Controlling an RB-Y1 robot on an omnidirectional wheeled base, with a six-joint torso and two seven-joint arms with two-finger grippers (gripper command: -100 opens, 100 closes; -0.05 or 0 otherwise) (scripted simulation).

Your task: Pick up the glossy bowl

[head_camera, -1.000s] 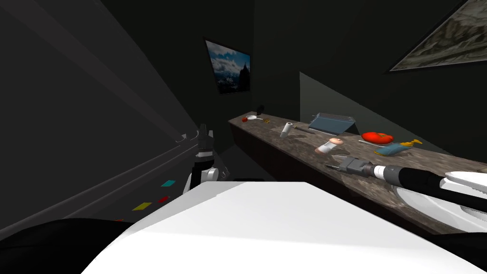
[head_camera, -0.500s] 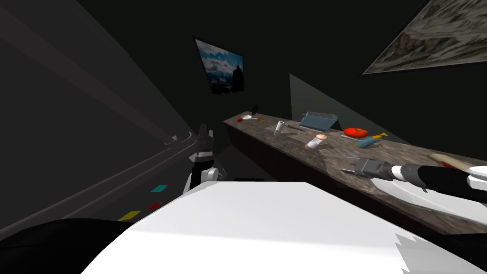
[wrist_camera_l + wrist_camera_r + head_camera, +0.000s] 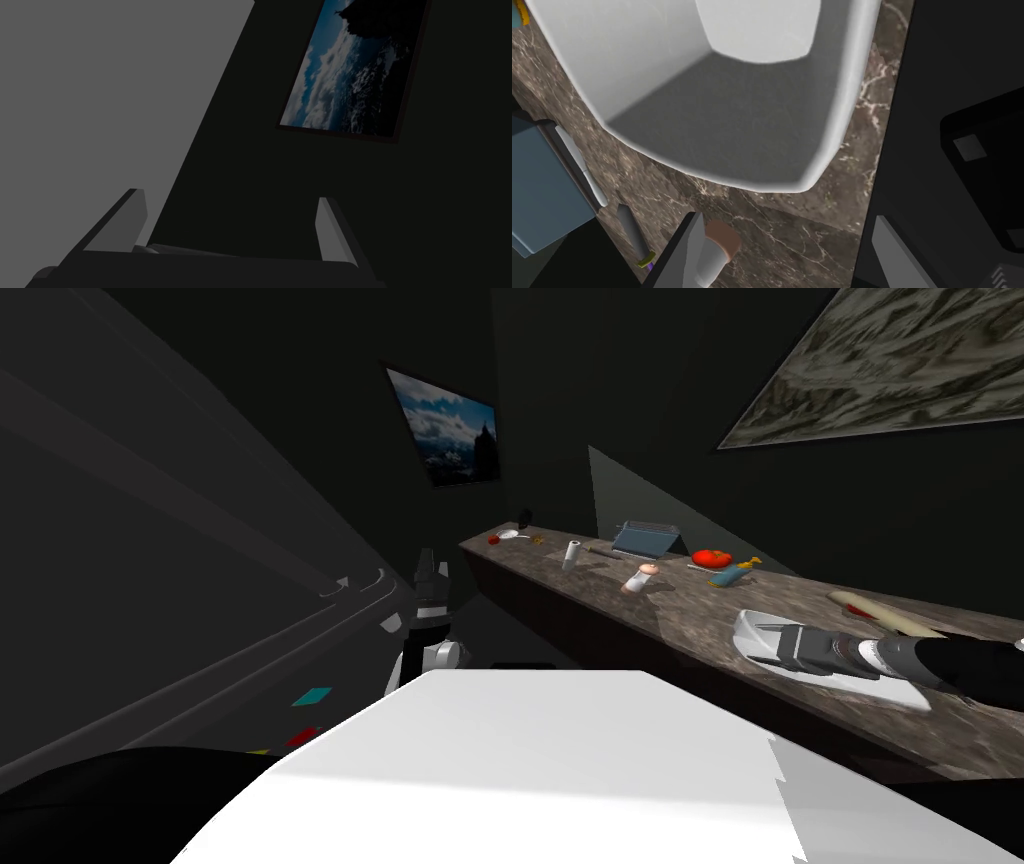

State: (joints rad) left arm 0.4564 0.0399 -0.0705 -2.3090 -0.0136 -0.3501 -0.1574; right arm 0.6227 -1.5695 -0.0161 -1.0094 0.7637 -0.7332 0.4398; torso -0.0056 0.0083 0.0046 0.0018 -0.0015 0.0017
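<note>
The left gripper (image 3: pixel 230 197) stood raised at the robot's left, fingers spread wide and empty. The right gripper (image 3: pixel 786 220), likewise wide and empty, hung over the white glossy bowl (image 3: pixel 727 100), which sat on the brown marbled tabletop (image 3: pixel 690 608). Farther along lay a brown-capped cylinder (image 3: pixel 640 578), a blue-grey box (image 3: pixel 645 538) and a red object (image 3: pixel 712 557).

White bowl (image 3: pixel 870 686): partly covered by my right gripper (image 3: pixel 752 640) in head view; rim cut off in right wrist view. Items (image 3: pixel 510 534) at far end of counter (image 3: pixel 680 603): too small for me to name.
</note>
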